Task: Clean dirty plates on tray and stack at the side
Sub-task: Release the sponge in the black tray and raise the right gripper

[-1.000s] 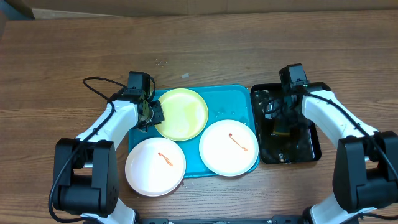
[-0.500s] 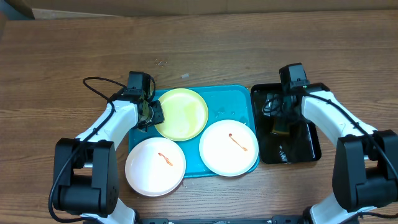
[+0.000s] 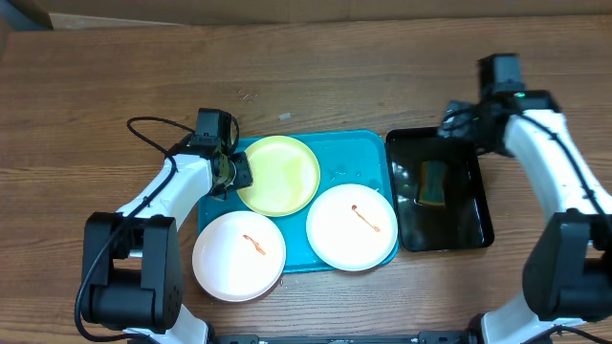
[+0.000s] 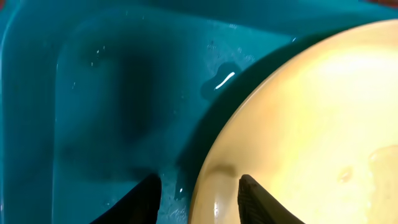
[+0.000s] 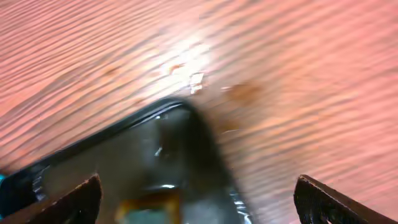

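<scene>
Now right gripper point(image 5: 202, 199) released wide, empty, lifted off black tray point(image 3: 473, 229) toward 1 o'clock; sponge point(image 3: 433, 183) left inside. Left gripper point(image 4: 198, 193) part-open, straddles yellow plate point(image 3: 279, 174) rim at tray point(image 3: 354, 148) 11 o'clock. Wiping seems paused; white plates point(image 3: 239, 256) point(image 3: 352, 226) smeared.

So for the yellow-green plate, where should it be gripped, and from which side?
Probably at its left rim, coming down from above at the left side of the turquoise tray. The yellow-green plate lies flat, so only its thin edge gives the fingers something to pinch. The left gripper straddles that rim, one finger over the tray and one over the plate.
</scene>
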`<control>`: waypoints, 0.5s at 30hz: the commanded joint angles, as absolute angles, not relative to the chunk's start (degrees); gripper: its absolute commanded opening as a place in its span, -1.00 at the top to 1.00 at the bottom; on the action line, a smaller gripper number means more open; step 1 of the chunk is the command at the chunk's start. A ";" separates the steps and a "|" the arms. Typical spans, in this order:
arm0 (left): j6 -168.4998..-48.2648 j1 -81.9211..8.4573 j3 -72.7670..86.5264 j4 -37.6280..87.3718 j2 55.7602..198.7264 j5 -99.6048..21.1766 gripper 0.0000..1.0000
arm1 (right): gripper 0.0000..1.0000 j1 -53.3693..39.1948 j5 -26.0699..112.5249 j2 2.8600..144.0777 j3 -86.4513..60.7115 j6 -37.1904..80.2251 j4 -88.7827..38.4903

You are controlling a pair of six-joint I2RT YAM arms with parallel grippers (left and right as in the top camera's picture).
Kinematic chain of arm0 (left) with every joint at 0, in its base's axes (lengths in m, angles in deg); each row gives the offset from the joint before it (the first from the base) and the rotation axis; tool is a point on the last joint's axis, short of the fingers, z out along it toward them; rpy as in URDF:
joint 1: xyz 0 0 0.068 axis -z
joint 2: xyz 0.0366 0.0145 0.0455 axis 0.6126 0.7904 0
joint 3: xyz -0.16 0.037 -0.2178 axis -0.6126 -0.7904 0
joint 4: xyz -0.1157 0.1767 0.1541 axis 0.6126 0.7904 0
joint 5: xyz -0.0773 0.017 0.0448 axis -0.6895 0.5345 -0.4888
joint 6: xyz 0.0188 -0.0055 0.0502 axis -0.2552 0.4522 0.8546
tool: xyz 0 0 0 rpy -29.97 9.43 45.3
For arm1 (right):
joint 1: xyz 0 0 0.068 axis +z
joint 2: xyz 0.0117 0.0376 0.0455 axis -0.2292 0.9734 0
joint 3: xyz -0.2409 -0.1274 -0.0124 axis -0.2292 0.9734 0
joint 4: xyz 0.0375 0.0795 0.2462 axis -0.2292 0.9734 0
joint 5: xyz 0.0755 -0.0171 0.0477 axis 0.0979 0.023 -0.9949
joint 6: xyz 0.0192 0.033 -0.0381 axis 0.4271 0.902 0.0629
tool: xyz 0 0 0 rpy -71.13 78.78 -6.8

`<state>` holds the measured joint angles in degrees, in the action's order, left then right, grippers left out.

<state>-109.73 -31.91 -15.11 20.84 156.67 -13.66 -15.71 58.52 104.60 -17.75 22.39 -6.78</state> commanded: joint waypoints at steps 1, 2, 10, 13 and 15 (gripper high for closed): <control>-109.92 -32.50 -15.63 20.49 157.83 -13.10 0.17 | -1.00 -19.58 57.18 104.71 -18.94 22.59 -4.98; -109.95 -32.48 -15.63 20.38 157.94 -13.12 0.18 | -1.00 -20.37 57.20 104.71 -18.94 22.57 -4.37; -109.88 -32.50 -15.63 20.80 159.58 -13.10 0.27 | -1.00 -22.70 57.20 104.71 -18.94 22.57 -4.68; -109.90 -32.50 -15.63 20.75 159.58 -13.10 0.61 | -1.00 -22.70 57.20 104.71 -18.94 22.57 -4.70; -109.88 -32.50 -15.63 20.80 159.58 -13.10 0.86 | -1.00 -22.70 57.20 104.71 -18.94 22.57 -4.70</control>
